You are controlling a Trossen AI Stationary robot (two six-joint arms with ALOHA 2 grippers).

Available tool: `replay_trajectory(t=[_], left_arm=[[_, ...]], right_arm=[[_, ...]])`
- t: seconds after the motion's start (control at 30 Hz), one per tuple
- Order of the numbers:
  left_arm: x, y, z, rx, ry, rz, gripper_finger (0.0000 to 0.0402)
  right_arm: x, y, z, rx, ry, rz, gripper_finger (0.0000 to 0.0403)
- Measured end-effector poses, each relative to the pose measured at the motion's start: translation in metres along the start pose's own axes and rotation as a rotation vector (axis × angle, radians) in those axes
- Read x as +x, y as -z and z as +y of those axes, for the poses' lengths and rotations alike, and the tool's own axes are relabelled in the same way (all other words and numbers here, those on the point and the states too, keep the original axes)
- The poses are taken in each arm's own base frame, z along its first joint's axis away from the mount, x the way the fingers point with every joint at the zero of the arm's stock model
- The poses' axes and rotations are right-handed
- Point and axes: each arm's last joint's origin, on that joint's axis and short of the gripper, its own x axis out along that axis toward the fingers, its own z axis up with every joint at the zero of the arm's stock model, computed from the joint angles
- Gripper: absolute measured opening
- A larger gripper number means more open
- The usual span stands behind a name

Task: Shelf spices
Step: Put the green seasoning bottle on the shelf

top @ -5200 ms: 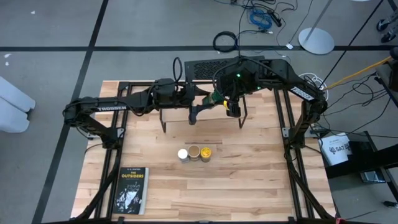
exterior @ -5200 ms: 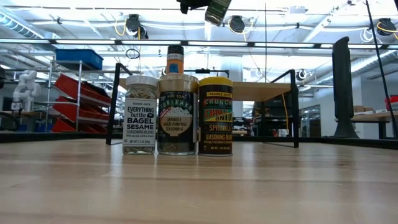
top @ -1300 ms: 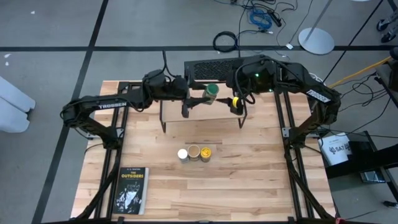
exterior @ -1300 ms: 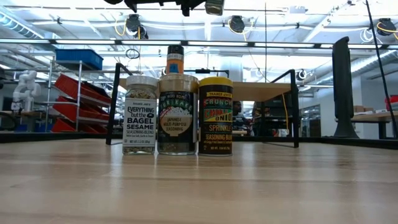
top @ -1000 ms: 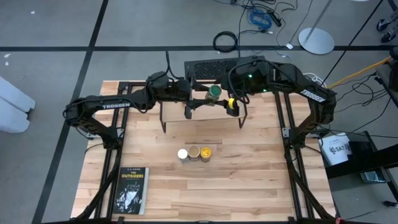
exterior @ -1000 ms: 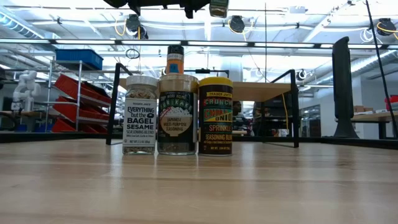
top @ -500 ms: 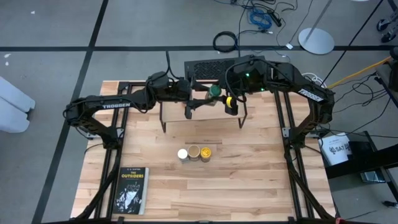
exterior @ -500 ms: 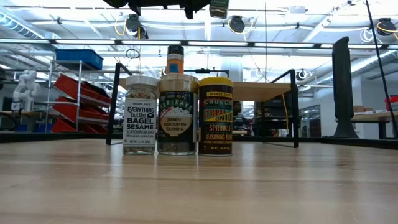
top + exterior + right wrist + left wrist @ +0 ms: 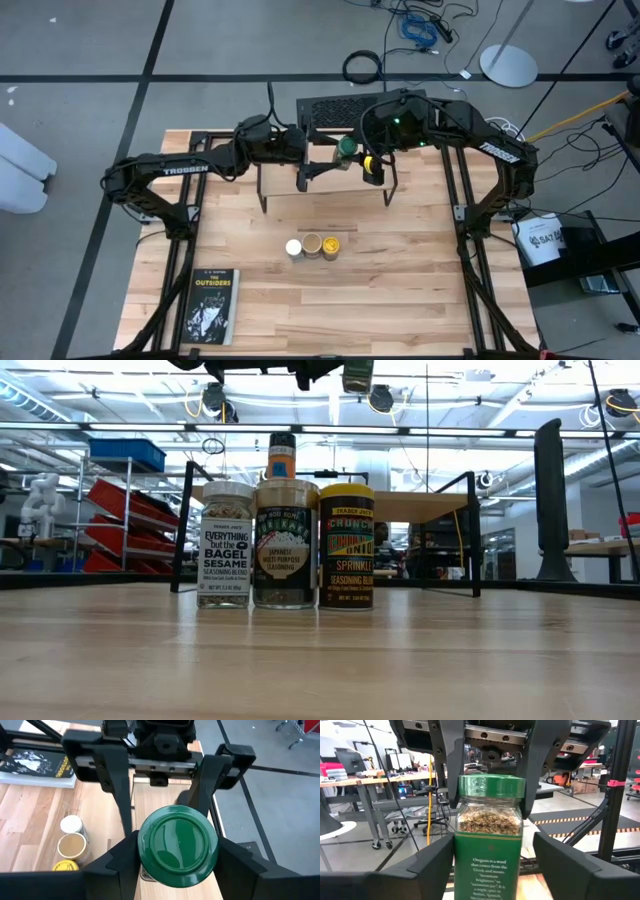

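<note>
Handover above shelf point(image 9: 325, 175) | right pincer point(image 9: 172, 851) clamps green-lidded jar point(image 9: 177, 845) from above | left pincer point(image 9: 490, 855) fingers apart beside jar, letting go | three jars point(image 9: 312, 246) wait on desk, in front of shelf

The green-lidded jar point(image 9: 490, 840) runs off the left wrist picture's edge, its label cut short. In the low view, the orange jar point(image 9: 281, 455) shows only its top behind the tan-lidded jar point(image 9: 285, 545). From above, the book point(image 9: 209, 307) has small print too tiny to read.
</note>
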Motion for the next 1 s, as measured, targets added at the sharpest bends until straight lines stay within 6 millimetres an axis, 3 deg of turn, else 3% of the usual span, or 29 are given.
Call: replay_trajectory(t=[0.23,0.43,0.6,0.77,1.0], left_arm=[[-0.006,-0.014,0.003,-0.023,0.000,0.129,0.0329],[-0.013,-0.057,0.006,0.023,-0.028,0.302,0.0331],[-0.018,-0.077,0.006,0.004,-0.020,0.379,0.0331],[-0.016,-0.071,0.006,-0.077,-0.022,0.444,0.0331],[0.007,-0.046,0.005,-0.095,-0.007,0.513,0.0331]], right_arm=[[0.000,0.002,0.001,-0.001,-0.008,0.024,0.0193],[0.000,0.004,-0.001,0.003,-0.034,0.033,0.0196],[0.001,0.008,-0.004,0.011,-0.040,0.067,0.0197],[0.007,0.009,-0.005,0.023,-0.074,0.081,0.0197],[0.027,0.011,-0.003,0.027,-0.117,0.141,0.0197]])
